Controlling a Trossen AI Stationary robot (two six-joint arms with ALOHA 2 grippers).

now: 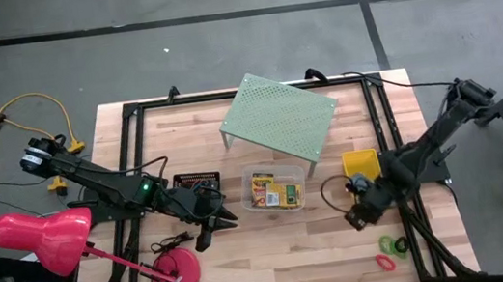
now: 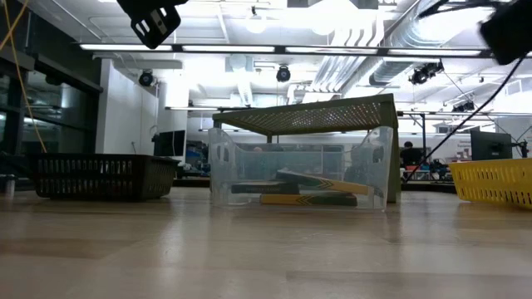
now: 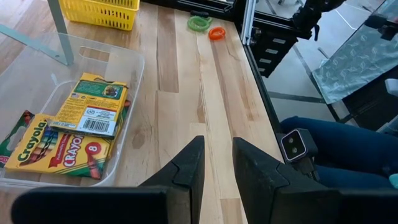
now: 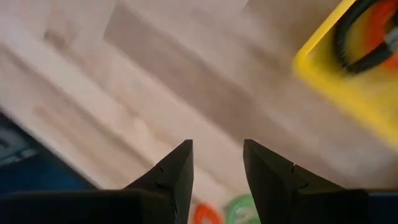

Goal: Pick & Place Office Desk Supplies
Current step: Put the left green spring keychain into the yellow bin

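Observation:
The clear tub stands mid-table and holds green-and-yellow card boxes, lying flat. To its right is the yellow basket; the right wrist view shows a black and a red ring inside it. A green ring, a black ring and a red ring lie on the wood near the right front corner. The black mesh tray sits left of the tub. My left gripper hovers open in front of the tray. My right gripper hovers open in front of the basket, behind the rings.
The pale green perforated shelf stands on legs behind the tub. The pink desk lamp leans over the left edge, its round base near the front. Thin dark loops lie by the base. Bare wood lies between base and rings.

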